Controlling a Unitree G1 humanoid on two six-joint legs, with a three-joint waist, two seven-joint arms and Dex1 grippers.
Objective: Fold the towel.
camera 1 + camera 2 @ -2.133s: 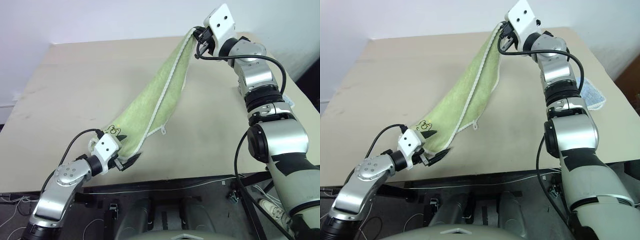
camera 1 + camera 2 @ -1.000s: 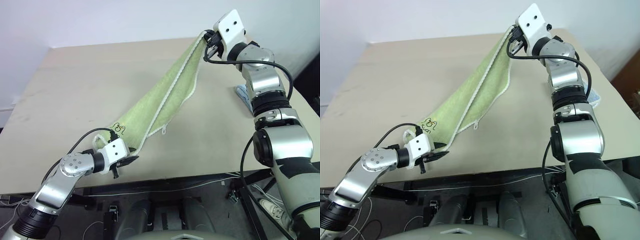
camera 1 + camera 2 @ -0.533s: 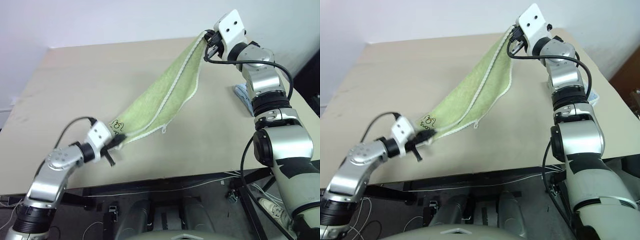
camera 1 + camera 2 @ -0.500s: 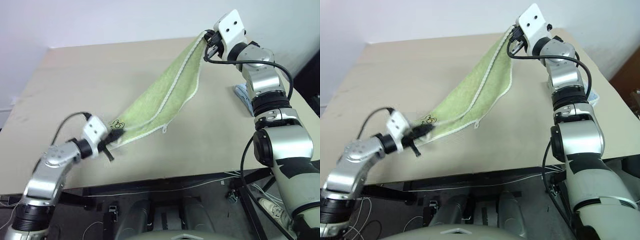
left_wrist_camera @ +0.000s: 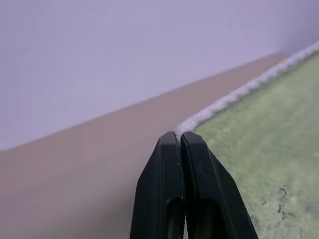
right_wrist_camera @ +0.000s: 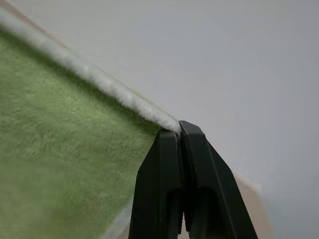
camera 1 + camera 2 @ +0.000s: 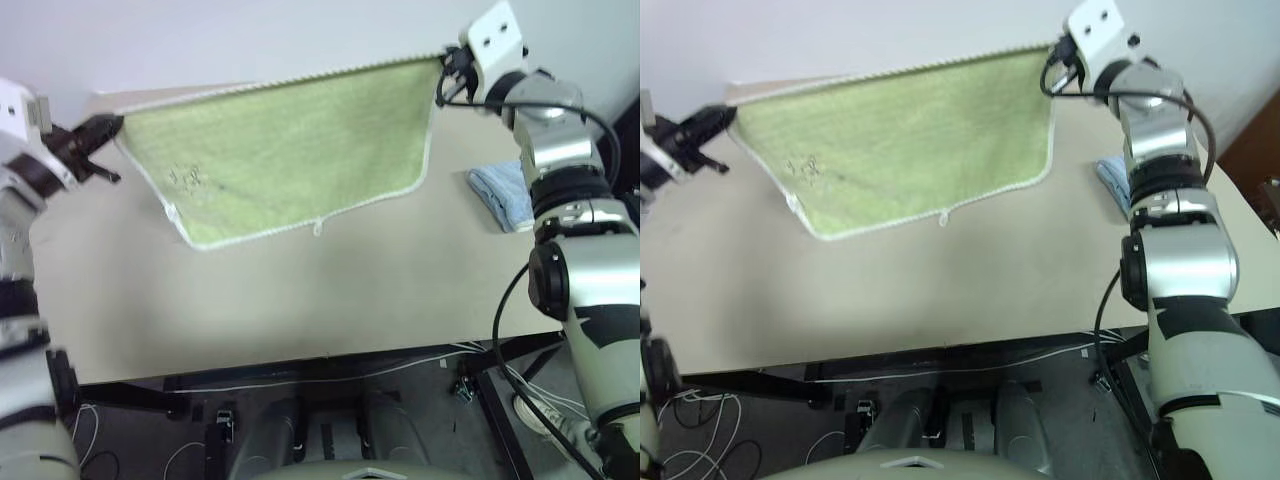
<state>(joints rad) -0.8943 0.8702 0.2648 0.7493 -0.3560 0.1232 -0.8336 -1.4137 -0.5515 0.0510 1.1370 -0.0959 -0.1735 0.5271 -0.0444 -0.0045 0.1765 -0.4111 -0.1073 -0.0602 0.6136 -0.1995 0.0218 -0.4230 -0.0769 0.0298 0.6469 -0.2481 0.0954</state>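
Note:
The light green towel (image 7: 290, 150) with white edging hangs spread out flat above the table, stretched between both arms. My left gripper (image 7: 112, 127) is shut on its upper left corner, and in the left wrist view the fingers (image 5: 169, 164) pinch the white edge. My right gripper (image 7: 443, 72) is shut on the upper right corner, its fingers (image 6: 172, 159) clamped on the trim. A small white loop (image 7: 317, 229) dangles from the lower edge, and a faint dark mark (image 7: 187, 177) shows near the lower left corner.
A folded light blue cloth (image 7: 498, 193) lies on the tan table (image 7: 300, 290) at the right, below my right forearm. The table's front edge runs across the lower part of the eye views, with cables and a dark frame beneath it.
My left gripper has swung up and far to the left with its corner, pulling the towel from a slack diagonal drape into a taut, spread sheet. The right gripper rose slightly.

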